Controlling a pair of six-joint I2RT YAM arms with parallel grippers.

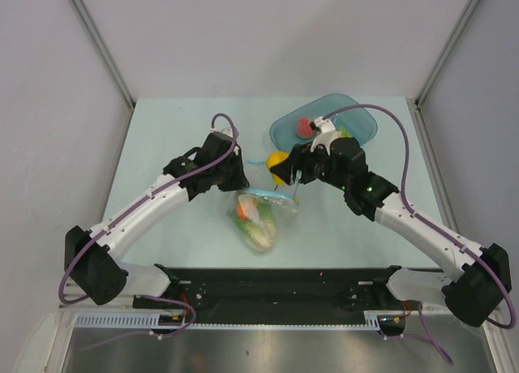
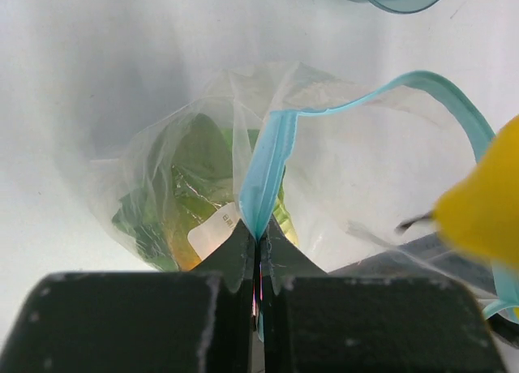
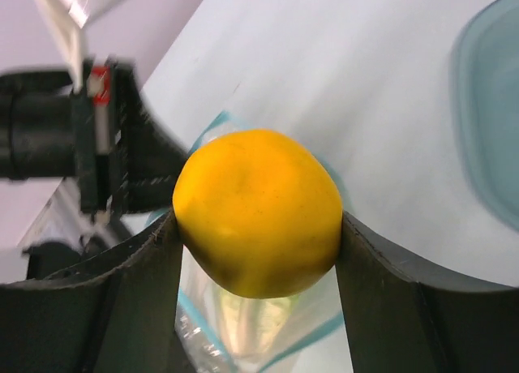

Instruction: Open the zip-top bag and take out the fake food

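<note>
The clear zip-top bag lies mid-table with its mouth open. The light blue zip strip curves round the opening. My left gripper is shut on the zip strip at the bag's left edge. Green leafy fake food and a white label show through the plastic. My right gripper is shut on the yellow-orange round fruit and holds it just above the bag's mouth; the fruit also shows in the top view. A red piece lies in the teal tray.
The teal translucent tray stands at the back right of the table, behind my right gripper. Grey walls close in the table on the left, the right and the back. The arms' black base rail runs along the near edge.
</note>
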